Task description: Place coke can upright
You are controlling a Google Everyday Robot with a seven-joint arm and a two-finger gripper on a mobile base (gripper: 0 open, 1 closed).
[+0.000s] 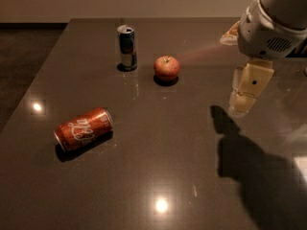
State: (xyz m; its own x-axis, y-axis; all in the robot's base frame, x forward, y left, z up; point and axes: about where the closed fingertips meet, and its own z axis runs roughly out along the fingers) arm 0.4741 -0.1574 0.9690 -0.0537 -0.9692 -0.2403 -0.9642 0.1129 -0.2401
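Seeing coke can (pixel 84 129) lying on its side at front left of dark table (pixel 158 147), silver end facing front-left, white script showing on top

Noting slim blue-and-silver can (pixel 127 47) standing upright at far side, red apple (pixel 167 67) just beside it to the right, not touching

Watching gripper (pixel 240 107) hanging in the air over right side of table, pointing down, well apart from coke can, throwing shadow (pixel 249 162) on the top

Holding nothing visible; gripper standing fully open

Spotting two light reflections (pixel 161 205) on the tabletop
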